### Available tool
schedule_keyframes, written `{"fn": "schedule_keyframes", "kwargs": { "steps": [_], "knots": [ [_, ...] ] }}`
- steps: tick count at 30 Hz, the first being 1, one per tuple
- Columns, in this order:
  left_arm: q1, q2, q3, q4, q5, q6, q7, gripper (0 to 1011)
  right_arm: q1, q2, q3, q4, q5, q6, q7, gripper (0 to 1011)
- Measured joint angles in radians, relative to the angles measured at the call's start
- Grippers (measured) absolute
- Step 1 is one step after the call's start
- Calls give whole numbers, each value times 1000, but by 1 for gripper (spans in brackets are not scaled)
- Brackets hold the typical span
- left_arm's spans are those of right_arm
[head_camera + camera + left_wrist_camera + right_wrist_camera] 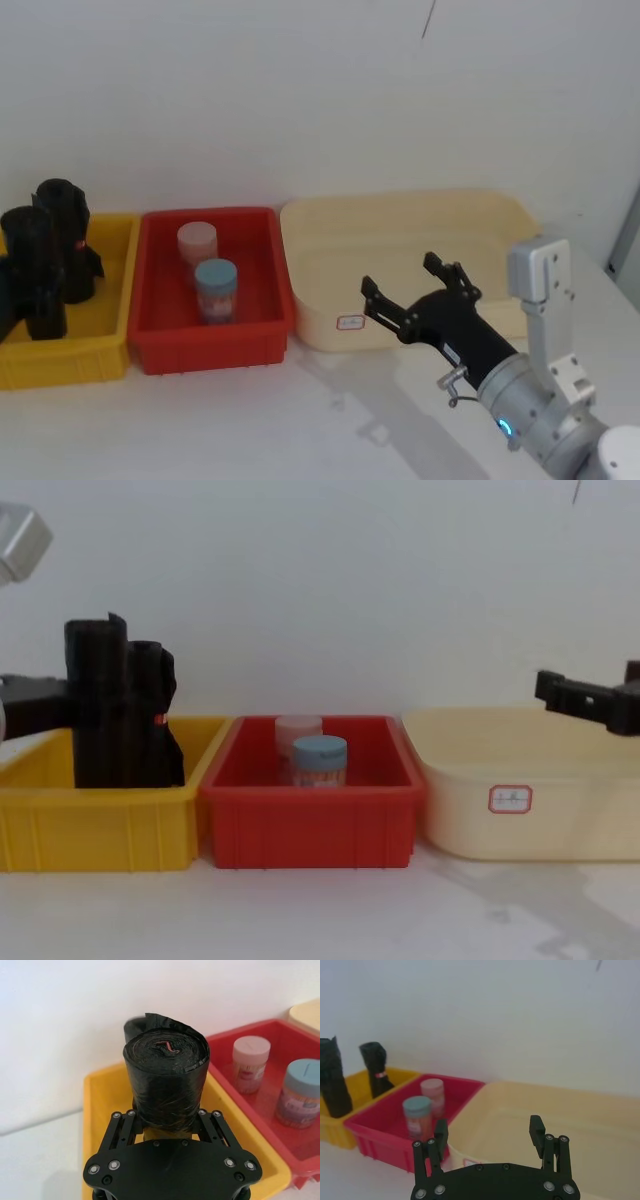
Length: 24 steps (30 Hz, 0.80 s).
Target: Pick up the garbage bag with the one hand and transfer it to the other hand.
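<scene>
The left gripper [165, 1126] is closed on the garbage bag [167, 1077]: its 2 black fingers [123, 1127] press against opposite sides of the roll, around the middle of its body, though the tips are hidden behind the plastic. In the chest view this arm reaches in from the left edge to the roll at about mid-height. The bag stands upright in the yellow bin [100, 830], rising well above the rim, with a loose corner sticking up at its top edge. Whether its base touches the bin floor cannot be told. Just beside it in the same bin is a 2nd black roll [156, 705] with a small red mark on its side.

Next to the yellow bin sits a red bin [310, 825] holding 2 jars, 1 with a pink lid [197, 241] and 1 with a blue lid [215, 283].

The right gripper [400, 275] hangs over the front part of the cream tub [560, 825] with its fingers spread wide and nothing between them. A blue ring [503, 428] glows on its wrist. All 3 containers stand in a row on the white table [300, 420].
</scene>
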Motion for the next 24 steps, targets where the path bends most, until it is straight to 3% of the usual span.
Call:
{"fn": "schedule_keyframes", "kwargs": {
  "steps": [5, 12, 24],
  "knots": [
    [19, 23, -10, -89, 14, 23, 4, 460, 36, 16, -3, -4, 29, 30, 53, 1002],
    [21, 40, -22, -161, 8, 39, -24, 460, 87, 50, -14, -6, 66, 78, 137, 1001],
    [-15, 30, -18, -192, -52, 60, -119, 460, 187, 118, -63, 31, 106, 157, 289, 1001]
  ]
}}
